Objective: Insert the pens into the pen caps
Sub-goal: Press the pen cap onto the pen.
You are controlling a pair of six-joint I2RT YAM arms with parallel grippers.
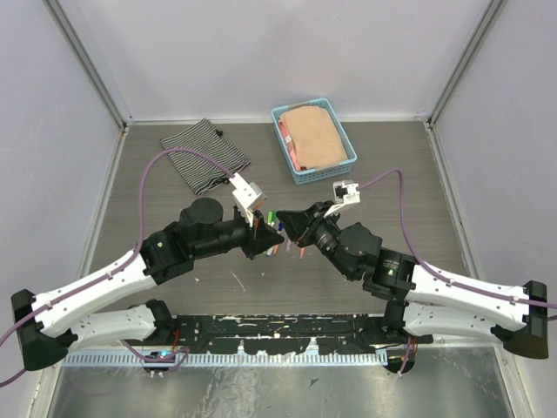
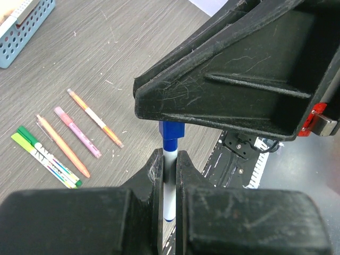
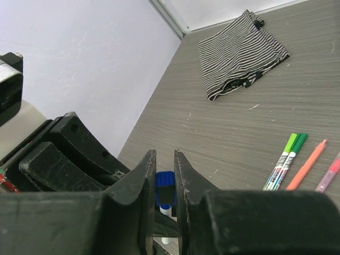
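Observation:
My left gripper [image 2: 169, 155] is shut on a white pen [image 2: 169, 186] with a blue front end. The pen points at a dark blue pen cap [image 3: 166, 187], and my right gripper [image 3: 164, 155] is shut on that cap. In the left wrist view the blue cap [image 2: 171, 130] sits right on the pen's blue end, under the right gripper's black body. Both grippers meet above the middle of the table, left gripper [image 1: 268, 233] against right gripper [image 1: 291, 225]. Several more pens lie on the table: two green ones [image 2: 42, 155], an orange one [image 2: 62, 146], a pink one [image 2: 77, 131] and an orange-white one [image 2: 95, 118].
A blue basket [image 1: 345, 138] holding a tan cloth stands at the back of the table. A striped cloth [image 1: 204, 155] lies at the back left. Grey walls close in the table on three sides.

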